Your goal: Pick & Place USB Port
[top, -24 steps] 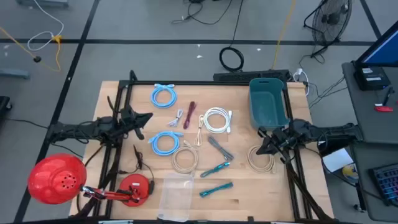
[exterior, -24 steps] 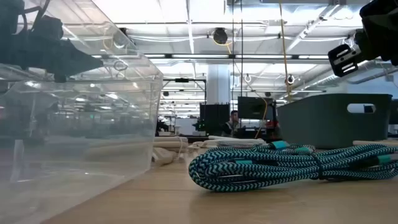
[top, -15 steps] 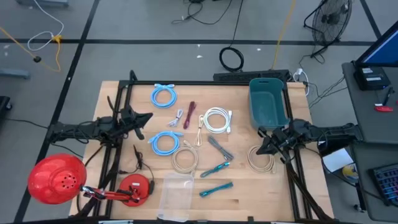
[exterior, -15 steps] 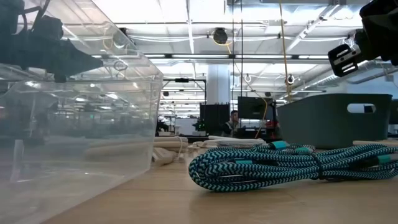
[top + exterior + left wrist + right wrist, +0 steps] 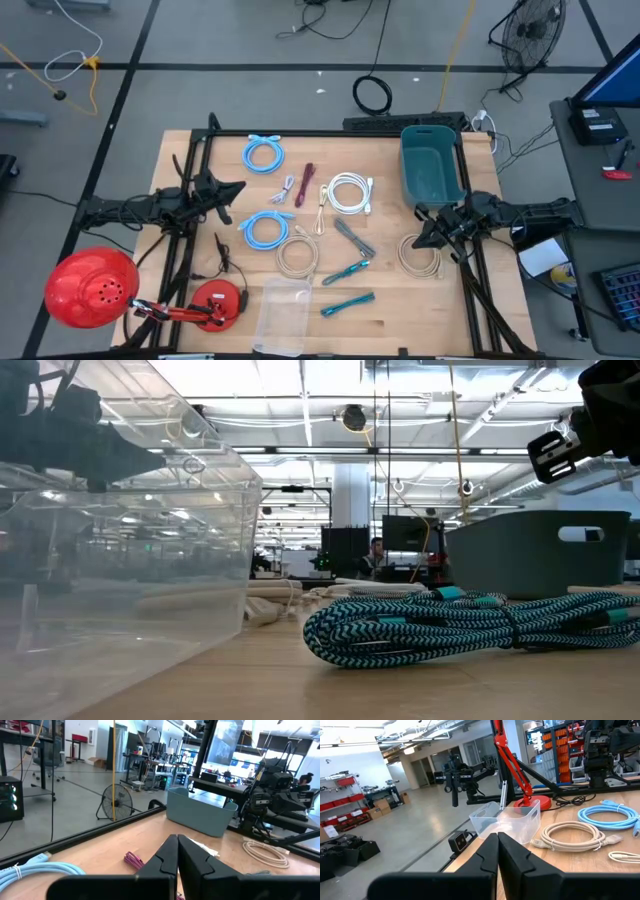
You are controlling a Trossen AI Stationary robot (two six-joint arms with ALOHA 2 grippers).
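The cables lie spread across the middle of the table (image 5: 175,150), between the arms. The right hand (image 5: 420,237), fingers pressed together, hangs just beside the cream cable coil (image 5: 420,257) (nearest pick); the left hand (image 5: 236,189), likewise pressed shut, waits near the light-blue coil (image 5: 266,230).

Clear bin (image 5: 120,560) cut off at the low view's left edge.
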